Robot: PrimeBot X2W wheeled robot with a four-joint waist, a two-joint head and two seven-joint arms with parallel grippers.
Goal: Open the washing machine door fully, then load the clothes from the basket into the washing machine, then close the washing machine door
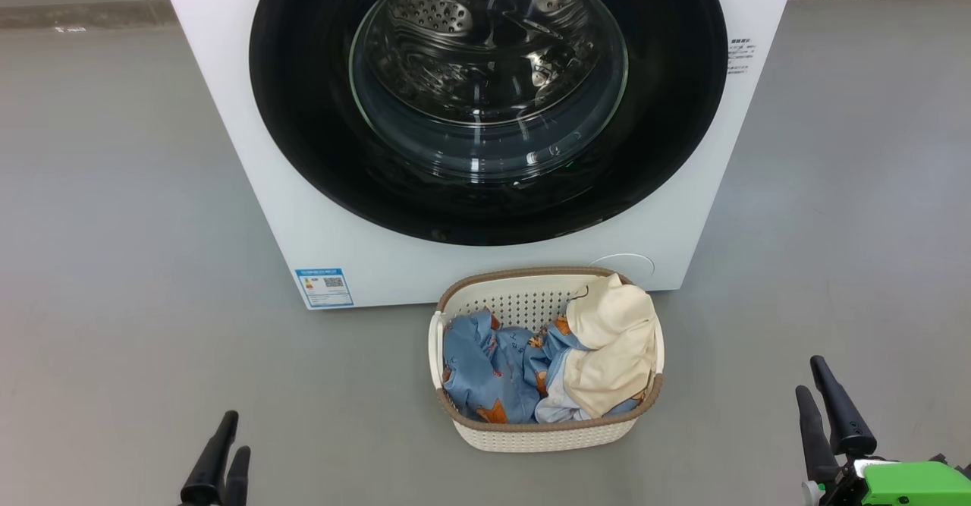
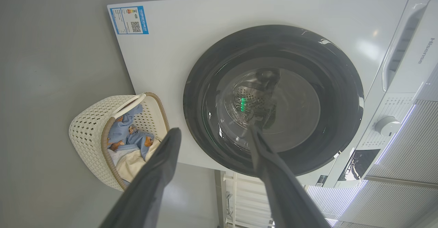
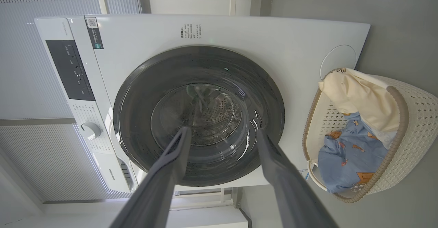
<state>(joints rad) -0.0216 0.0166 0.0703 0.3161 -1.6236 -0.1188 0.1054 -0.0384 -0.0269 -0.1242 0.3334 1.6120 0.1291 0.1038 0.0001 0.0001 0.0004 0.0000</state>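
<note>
**Item 1, washing machine** [image 1: 250,149]: white front-loader standing on the grey floor [image 1: 114,263], with a blue label [image 1: 325,287] at the lower left corner of its front.

**Item 2, washing machine door** [image 1: 303,111]: black rim and glass bowl, lying flush against the front, shut. The steel drum shows through the glass. The opening step is judged not yet begun. No handle can be made out.

**Item 3, basket** [image 1: 546,434]: on the floor, close against the foot of the machine, below the lower right of the door. It is probably set there so each garment has only a short lift to the drum (though a swinging door may pass close above its rim).

**Item 4, clothes**: all in the basket. The blue cloth [image 1: 485,369] fills the left and middle. The cream cloth [image 1: 614,347] is heaped over the right side, partly lapping the rim.

**Item 5, left gripper** [image 1: 235,434]: low at the near left, fingers spread, empty, well apart from the basket.

**Item 6, right gripper** [image 1: 809,375]: low at the near right, fingers parted, empty. Both wrist views look toward the door, which suggests a ready stance before reaching for it.
</note>
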